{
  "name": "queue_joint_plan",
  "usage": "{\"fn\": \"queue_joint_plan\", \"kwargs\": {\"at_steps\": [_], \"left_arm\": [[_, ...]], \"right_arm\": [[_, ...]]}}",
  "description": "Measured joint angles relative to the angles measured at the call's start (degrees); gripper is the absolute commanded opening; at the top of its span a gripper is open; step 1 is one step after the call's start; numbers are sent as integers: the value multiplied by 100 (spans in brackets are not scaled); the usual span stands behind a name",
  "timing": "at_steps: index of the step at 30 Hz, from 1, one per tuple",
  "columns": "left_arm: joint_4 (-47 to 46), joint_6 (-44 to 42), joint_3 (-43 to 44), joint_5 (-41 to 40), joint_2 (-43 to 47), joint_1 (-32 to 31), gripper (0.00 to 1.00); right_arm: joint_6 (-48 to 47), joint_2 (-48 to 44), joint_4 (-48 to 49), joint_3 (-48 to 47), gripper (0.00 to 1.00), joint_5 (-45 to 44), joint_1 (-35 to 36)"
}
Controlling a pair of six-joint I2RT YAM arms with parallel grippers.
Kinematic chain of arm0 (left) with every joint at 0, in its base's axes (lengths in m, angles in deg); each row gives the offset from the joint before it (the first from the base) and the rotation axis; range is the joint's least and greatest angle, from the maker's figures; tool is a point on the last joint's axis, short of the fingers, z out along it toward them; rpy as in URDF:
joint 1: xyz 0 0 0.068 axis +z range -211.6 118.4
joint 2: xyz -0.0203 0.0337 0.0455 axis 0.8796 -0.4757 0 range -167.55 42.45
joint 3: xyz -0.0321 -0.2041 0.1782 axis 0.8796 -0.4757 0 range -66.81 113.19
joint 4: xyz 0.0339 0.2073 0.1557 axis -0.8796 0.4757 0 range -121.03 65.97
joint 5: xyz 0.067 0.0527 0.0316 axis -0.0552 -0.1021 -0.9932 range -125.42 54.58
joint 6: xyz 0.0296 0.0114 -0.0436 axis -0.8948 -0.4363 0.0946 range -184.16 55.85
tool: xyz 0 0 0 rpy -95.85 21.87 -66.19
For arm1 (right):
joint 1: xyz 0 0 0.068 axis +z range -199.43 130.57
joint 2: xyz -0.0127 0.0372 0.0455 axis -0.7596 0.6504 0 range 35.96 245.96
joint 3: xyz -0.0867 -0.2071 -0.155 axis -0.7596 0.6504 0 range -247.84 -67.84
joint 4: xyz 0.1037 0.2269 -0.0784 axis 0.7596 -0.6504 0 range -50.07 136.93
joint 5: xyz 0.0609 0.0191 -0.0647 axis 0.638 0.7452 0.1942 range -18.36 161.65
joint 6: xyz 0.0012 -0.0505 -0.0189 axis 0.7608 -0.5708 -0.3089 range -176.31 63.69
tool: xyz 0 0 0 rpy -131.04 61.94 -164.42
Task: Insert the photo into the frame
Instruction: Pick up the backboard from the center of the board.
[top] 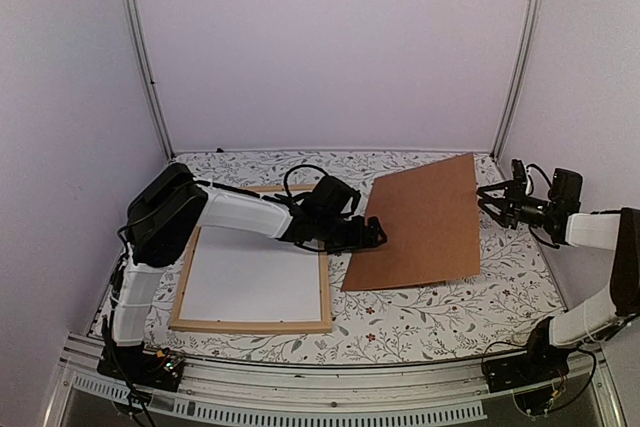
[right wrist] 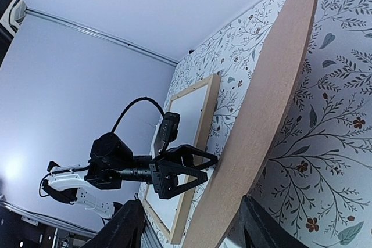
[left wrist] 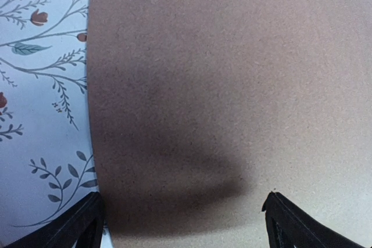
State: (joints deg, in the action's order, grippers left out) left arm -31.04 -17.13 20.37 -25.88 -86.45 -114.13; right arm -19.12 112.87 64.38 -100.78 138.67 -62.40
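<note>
table (top: pixel 420 322): floral cloth; everything lies on it or is held over it
board (top: pixel 425 222): plain brown, right of centre, skewed; in the right wrist view its near side looks raised off the cloth, with a slight bow; just beside the frame, apart from it
frame (top: pixel 250 326): light wood, flat at the left, no board on it
white sheet (top: pixel 250 282): fills the frame's opening; mat, or a print lying face down, cannot tell which
photo: no cat picture shows in any view; it may be the white sheet, or hidden under the board; cannot tell
left gripper (top: pixel 375 237): at the board's left edge, jaws wide, one fingertip to each side over the brown face; nothing clamped
right gripper (top: pixel 483 200): at the board's right edge, jaws apart with the edge between them; far wider than the board is thick, so I judge no firm clamp
step in hand (judgement): dealing with the board, which is off the frame; the photo's own placement is not confirmed
next move calls for (judgement): lay the board flat, clear of the frame; find the print; square it to the opening and lower it without creasing; thin paper on cloth will need an edge to lift by
</note>
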Motion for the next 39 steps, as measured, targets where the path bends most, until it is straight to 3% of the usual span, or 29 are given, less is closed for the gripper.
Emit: {"fn": "queue_joint_plan", "kwargs": {"at_steps": [14,39], "left_arm": [[7,105,-125,177,96,11,97],[-61,341,-282,470,192,9,97]], "right_arm": [[420,2,680,-282,56,-24,435],[800,107,960,-649,51,-562,935]]}}
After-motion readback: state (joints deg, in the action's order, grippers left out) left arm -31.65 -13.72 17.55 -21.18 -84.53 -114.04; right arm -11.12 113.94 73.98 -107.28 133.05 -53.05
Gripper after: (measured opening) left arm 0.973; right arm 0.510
